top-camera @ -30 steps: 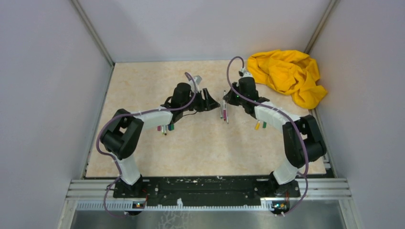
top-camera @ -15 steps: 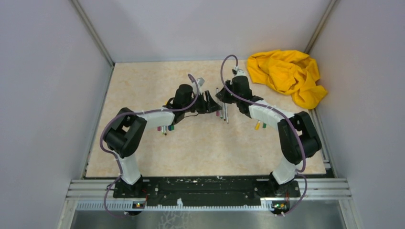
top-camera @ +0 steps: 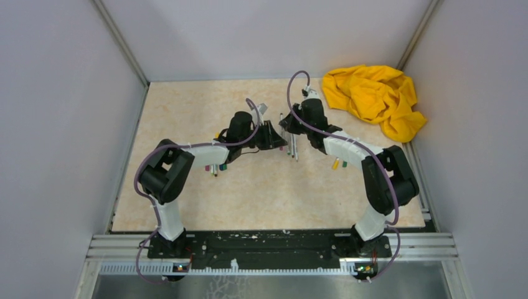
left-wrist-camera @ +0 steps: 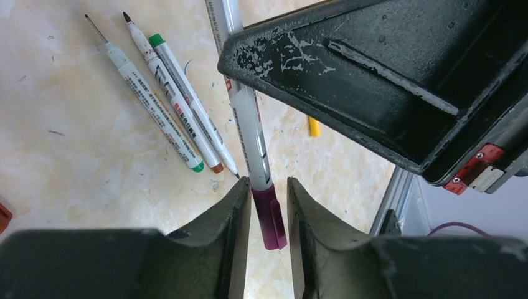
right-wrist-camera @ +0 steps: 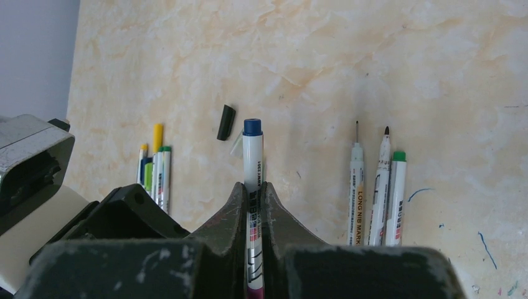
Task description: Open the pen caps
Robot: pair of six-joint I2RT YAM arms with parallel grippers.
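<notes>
My right gripper (right-wrist-camera: pixel 252 185) is shut on the barrel of a white pen (right-wrist-camera: pixel 252 156) and holds it above the table. The pen's purple cap (left-wrist-camera: pixel 269 215) sits between the fingers of my left gripper (left-wrist-camera: pixel 269 184). Those jaws stand narrowly open on either side of the cap, with a sliver of gap on the right. In the top view the left gripper (top-camera: pixel 272 136) and the right gripper (top-camera: pixel 286 124) meet nose to nose at mid-table. A loose black cap (right-wrist-camera: pixel 226 122) lies on the table beyond the held pen.
Three uncapped pens (right-wrist-camera: pixel 377 193) lie side by side below the grippers. More pens and caps (top-camera: pixel 215 167) sit beside the left forearm, and a yellow and a green cap (top-camera: pixel 339 164) by the right forearm. A crumpled yellow cloth (top-camera: pixel 373 96) fills the back right corner.
The right gripper carried the pen left, toward the left gripper. The left gripper stayed nearly in place and narrowed its jaws around the purple cap.
</notes>
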